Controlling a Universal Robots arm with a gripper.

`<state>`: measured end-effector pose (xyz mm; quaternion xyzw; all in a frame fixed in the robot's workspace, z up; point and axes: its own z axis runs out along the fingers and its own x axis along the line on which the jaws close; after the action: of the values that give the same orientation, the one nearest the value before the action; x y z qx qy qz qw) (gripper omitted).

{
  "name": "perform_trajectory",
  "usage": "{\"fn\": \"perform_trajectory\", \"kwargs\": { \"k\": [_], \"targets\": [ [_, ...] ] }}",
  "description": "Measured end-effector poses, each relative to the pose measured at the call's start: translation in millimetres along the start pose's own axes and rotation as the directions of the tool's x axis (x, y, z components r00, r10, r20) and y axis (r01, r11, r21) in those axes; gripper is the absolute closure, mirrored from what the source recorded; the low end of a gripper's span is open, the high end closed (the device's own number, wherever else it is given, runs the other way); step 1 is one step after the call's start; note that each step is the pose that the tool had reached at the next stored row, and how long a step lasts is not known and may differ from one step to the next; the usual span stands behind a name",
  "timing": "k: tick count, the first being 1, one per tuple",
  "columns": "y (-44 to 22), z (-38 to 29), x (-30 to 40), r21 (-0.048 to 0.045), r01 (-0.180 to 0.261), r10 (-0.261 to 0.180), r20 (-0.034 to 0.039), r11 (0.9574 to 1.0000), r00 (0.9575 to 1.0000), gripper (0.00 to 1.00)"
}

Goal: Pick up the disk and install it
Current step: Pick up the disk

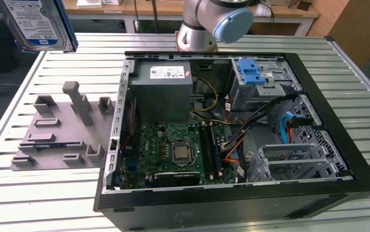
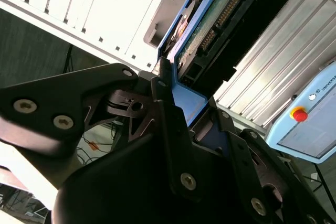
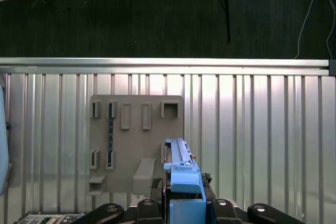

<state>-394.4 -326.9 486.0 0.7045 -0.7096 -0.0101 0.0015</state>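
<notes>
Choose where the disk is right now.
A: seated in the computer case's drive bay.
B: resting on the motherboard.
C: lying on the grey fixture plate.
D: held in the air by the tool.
D: the disk hangs in the air at the exterior view's upper left, and in the first wrist view the tool is shut on its blue carrier frame.

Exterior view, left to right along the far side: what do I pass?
The disk, raised off the table → grey box → blue clip.
</notes>
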Motion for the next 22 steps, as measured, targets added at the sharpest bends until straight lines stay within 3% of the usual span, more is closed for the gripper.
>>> {"fn": "perform_trajectory", "kwargs": {
  "k": [22],
  "targets": [
    [-17.8,-0.3,-0.1,0.0000,0.000,0.000,0.0000,1.0000,1.0000,0.64]
  ]
}}
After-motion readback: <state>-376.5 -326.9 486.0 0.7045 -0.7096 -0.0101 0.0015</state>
